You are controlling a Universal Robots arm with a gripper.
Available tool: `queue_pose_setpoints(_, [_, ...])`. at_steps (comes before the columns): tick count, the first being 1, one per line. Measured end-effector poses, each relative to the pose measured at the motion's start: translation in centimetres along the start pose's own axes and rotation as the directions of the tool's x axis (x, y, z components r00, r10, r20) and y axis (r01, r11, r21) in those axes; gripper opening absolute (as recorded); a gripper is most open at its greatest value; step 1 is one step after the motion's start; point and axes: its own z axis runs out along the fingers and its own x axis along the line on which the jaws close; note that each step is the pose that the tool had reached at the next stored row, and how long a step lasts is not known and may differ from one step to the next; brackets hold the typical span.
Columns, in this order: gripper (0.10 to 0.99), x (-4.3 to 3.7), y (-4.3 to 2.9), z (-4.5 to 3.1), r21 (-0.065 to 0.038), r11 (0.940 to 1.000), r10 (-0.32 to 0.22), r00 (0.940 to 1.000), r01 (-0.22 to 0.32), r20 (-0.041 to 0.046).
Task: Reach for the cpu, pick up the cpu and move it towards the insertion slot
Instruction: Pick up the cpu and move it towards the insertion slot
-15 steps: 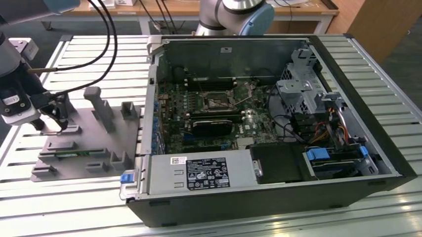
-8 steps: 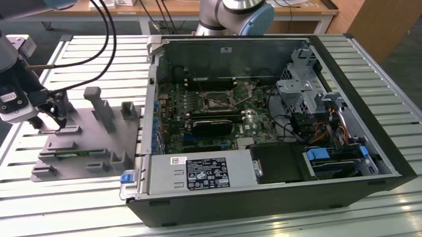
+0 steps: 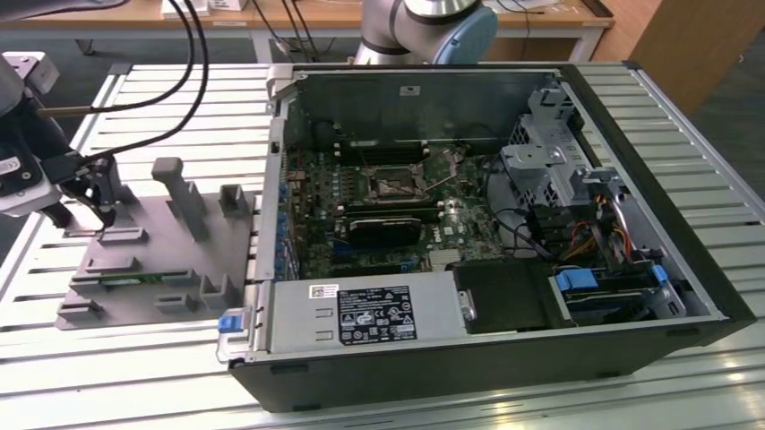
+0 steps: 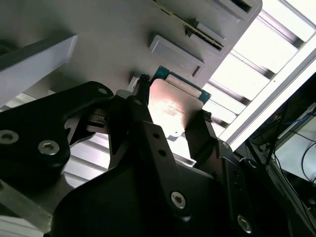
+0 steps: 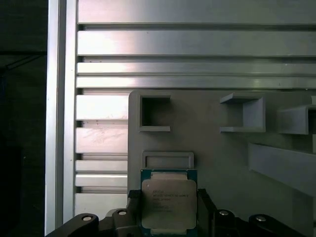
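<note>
You'll find the gripper (image 3: pixel 106 215) at the exterior view's left, hanging low over the grey tray (image 3: pixel 179 269) that lies on the slatted metal table (image 3: pixel 669 116). In both wrist views its two dark fingers (image 5: pixel 132 203) press against opposite edges of the cpu (image 5: pixel 169 205), pinching the chip with its shiny top facing the cameras. You cannot tell whether the cpu rests on the tray or hangs just above it. The insertion slot (image 3: pixel 391 184) sits well apart, on the green board inside the open computer case (image 3: pixel 478 358).
</note>
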Motion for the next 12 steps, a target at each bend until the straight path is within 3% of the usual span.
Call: queue_pose_setpoints(12, [0.541,0.01,0.04,-1.07,0.000,1.0000,0.000,1.0000,0.000,-0.0001])
